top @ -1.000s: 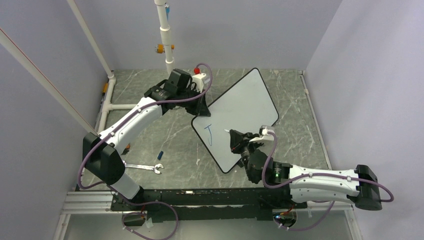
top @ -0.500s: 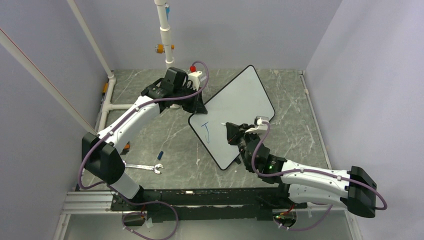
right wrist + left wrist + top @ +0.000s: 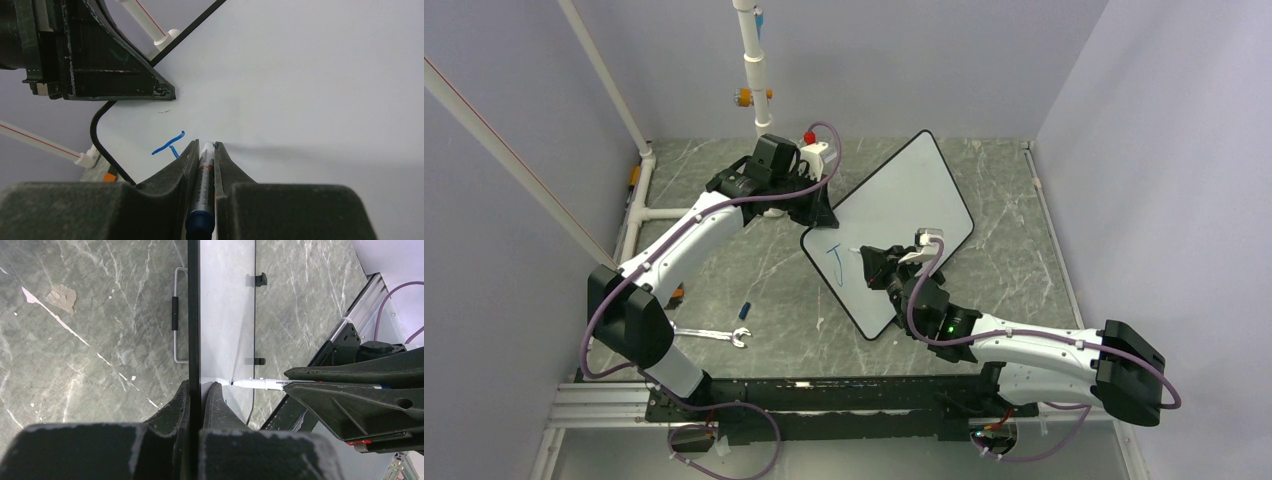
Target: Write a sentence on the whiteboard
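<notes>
While the near edge of the table is taken in first, a wrench is seen lying flat on the left, and a small blue cap is spotted just beyond it. Right of these, the right gripper is found pressed tight around a marker, whose barrel is pinched between the two fingers. The marker's tip is set against the white face of the whiteboard, as confirmed edge-on in the left wrist view. And the sentence? Only a blue "J" can be read so far, drawn near the board's left corner, just left of the tip. The board itself is placed mid-table, turned like a diamond. At its left edge, the thin black rim is clamped by the left gripper, one finger laid on each side. Farthest back, a white pipe is seen standing upright against the wall.
</notes>
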Robot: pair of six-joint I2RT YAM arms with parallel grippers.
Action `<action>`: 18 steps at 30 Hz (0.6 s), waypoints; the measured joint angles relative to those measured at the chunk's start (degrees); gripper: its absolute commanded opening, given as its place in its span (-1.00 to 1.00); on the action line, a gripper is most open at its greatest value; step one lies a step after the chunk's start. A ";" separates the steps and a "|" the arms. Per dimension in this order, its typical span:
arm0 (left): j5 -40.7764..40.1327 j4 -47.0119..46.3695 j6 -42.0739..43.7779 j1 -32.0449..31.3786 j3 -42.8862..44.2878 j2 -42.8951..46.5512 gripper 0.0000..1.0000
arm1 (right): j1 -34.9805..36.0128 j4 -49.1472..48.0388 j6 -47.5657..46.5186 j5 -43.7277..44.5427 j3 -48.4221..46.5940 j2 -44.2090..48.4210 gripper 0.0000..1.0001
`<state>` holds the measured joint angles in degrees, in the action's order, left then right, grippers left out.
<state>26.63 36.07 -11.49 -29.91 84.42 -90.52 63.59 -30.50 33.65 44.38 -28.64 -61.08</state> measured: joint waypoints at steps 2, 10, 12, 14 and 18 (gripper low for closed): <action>0.00 0.00 0.00 0.00 0.00 0.00 -1.00 | -0.04 0.00 0.42 -0.22 0.00 0.00 -1.00; 0.00 0.00 0.02 0.09 -0.09 0.00 -1.00 | -0.04 0.04 3.41 -1.36 0.44 0.07 -1.00; 0.00 -0.04 0.02 0.11 -0.20 0.00 -1.00 | -0.04 0.22 4.22 -1.53 0.83 0.35 -1.00; 0.00 -0.07 0.02 0.15 -0.22 0.00 -1.00 | -0.04 0.83 4.98 -1.66 1.42 1.01 -1.00; 0.04 -0.07 0.02 0.15 -0.22 0.00 -1.00 | -0.04 2.58 6.19 -2.08 2.82 2.84 -1.00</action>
<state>26.68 36.01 -11.46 -29.76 84.20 -90.52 63.55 -27.92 39.83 42.30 -25.82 -58.24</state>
